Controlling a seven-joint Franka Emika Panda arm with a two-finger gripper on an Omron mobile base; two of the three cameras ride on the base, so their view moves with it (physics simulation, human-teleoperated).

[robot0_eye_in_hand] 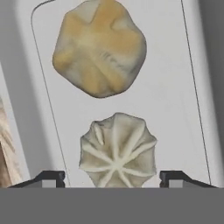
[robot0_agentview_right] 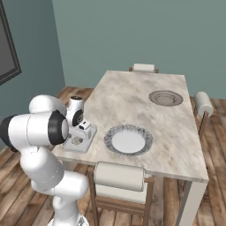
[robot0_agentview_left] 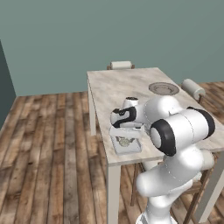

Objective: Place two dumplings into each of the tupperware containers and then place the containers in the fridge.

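One pale grey tupperware container (robot0_agentview_left: 117,148) (robot0_agentview_right: 86,145) (robot0_eye_in_hand: 175,109) sits at the table's near left corner. Two dumplings lie inside it: a tan one (robot0_eye_in_hand: 99,46) and a paler pleated one (robot0_eye_in_hand: 118,151); from the base they look like one small lump (robot0_agentview_left: 124,141) (robot0_agentview_right: 76,141). My gripper (robot0_agentview_left: 127,130) (robot0_agentview_right: 82,132) (robot0_eye_in_hand: 113,177) hangs just above the container, pointing down. It is open, with its fingertips (robot0_eye_in_hand: 51,177) standing either side of the pale dumpling, apart from it. The second container, the other dumplings and the fridge are out of view.
A round plate with a white centre (robot0_agentview_right: 128,140) lies beside the container. A darker round plate (robot0_agentview_left: 163,89) (robot0_agentview_right: 166,97) sits further back. Chairs stand at the near edge (robot0_agentview_right: 119,176), the far end (robot0_agentview_left: 120,65) and the right side (robot0_agentview_right: 203,103). Wooden floor surrounds the table.
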